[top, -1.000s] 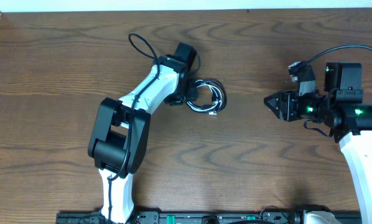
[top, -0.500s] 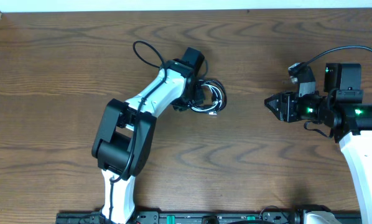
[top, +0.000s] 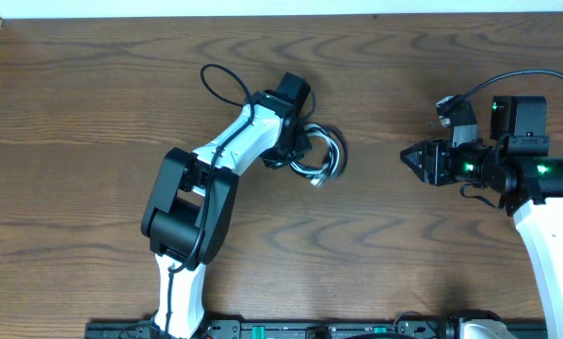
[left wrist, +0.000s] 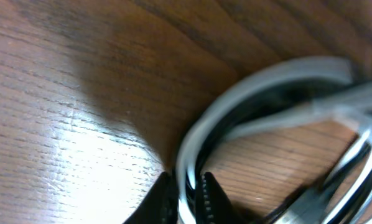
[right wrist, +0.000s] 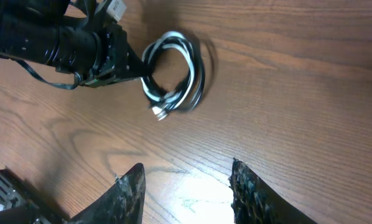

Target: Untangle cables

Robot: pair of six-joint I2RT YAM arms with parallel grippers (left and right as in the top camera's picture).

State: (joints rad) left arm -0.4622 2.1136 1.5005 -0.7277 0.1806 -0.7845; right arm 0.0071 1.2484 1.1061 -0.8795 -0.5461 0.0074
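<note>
Overhead: the cables (top: 325, 155), black + white cords wound into one small coil, lay on the wooden table (top: 404, 75) just off its middle, approx 2 o'clock from centre. The L gripper (top: 302, 148) sat at the coil's 9 o'clock edge, touching it, w/ the L arm (top: 230, 146) running back toward 7 o'clock. L wrist view was blurred. Its two dark fingers (left wrist: 161, 200) stood nearly together at the bottom of frame, pinched on a white strand. That strand looped up & away toward 2 o'clock, w/ black strands alongside. R wrist view: the cables lay at approx 11 o'clock in frame. A small silvery plug (right wrist: 159, 112) poked out at the coil's 7 o'clock side, & the L gripper tip was against its 9 o'clock rim. The R gripper (top: 409, 156) hung well apart from the cables, at their 3 o'clock, pointing toward them. Its fingers (right wrist: 129, 190) stood part open over bare wood.
</note>
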